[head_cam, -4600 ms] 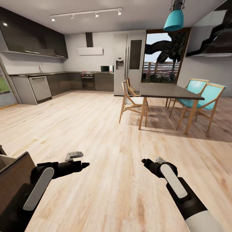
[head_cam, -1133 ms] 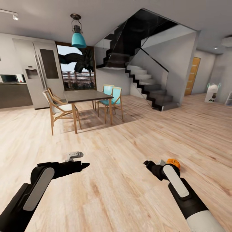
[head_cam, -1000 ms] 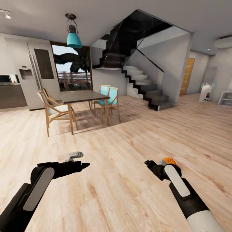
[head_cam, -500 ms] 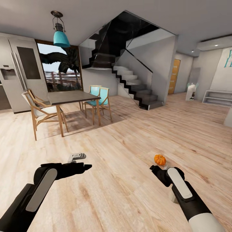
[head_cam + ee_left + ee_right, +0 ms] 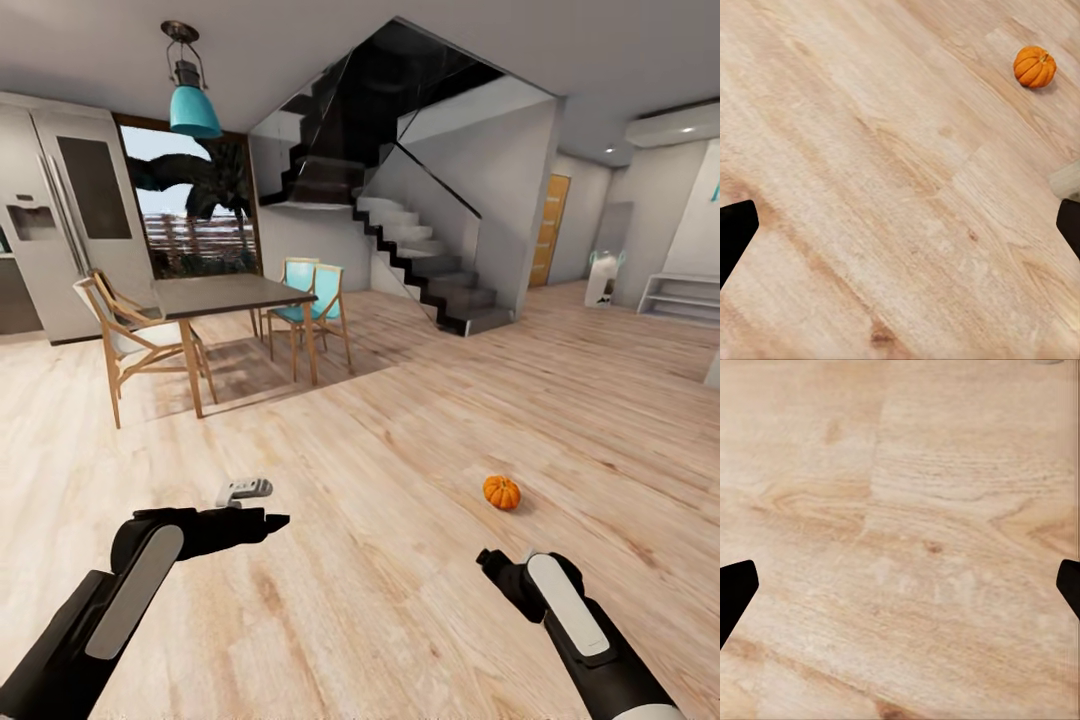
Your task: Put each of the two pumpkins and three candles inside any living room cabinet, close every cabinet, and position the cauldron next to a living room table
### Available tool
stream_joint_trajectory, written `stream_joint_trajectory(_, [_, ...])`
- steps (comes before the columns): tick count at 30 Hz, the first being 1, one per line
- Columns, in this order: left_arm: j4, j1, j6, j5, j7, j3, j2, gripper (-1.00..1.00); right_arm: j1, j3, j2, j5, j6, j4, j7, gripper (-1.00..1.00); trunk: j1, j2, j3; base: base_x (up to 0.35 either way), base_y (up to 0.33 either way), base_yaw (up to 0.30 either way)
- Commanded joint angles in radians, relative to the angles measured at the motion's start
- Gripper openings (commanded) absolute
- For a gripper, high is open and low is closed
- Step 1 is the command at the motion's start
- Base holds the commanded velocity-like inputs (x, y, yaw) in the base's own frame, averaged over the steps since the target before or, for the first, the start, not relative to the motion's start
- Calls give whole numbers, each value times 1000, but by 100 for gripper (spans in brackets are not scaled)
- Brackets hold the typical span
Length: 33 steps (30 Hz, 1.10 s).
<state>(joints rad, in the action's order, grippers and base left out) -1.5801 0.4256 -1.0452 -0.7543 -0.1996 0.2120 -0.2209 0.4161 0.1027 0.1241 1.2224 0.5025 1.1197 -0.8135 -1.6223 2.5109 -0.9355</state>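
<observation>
Closing on the pumpkin (image 5: 501,491), which sits on the floor (image 5: 380,560) just ahead of the right tool (image 5: 490,562), both tools wide open and empty, calls for a short advance, then a squared, centred descent.

arms black, glossy | forearm panels pale grey, rounded | left wrist bracket grey

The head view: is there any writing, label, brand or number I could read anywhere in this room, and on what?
None can be read.
The far right wall carries a teal mark cut off by the picture's edge; too little shows to say whether it is lettering.
The fridge has a dispenser panel with no legible brand.
The pumpkin on the floor and both arms bear no text.
</observation>
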Motion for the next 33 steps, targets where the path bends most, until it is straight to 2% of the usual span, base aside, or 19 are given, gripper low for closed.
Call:
stream_joint_trajectory(1, [-1, 1, -2, -10, -10, 4, -1, 100, 0, 2, 1, 5, 2, 1, -7, 100, 0, 1, -3, 0, 0, 6])
stream_joint_trajectory(9, [6, 2, -2, -8, -11, 38, -3, 100, -4, 2, 14, 5, 1, -10, -7, 100, 0, 1, -10, 0, 19, 1])
stream_joint_trajectory(13, [6, 1, -2, -8, -11, 41, -4, 100, -5, 2, 16, 5, 1, -11, -6, 100, 0, 1, -11, 0, 15, -85])
stream_joint_trajectory(33, [7, 1, -2, -8, -10, 44, -7, 100, -23, 0, 26, 5, 1, -13, 23, 100, 0, 1, -23, 0, 1, -247])
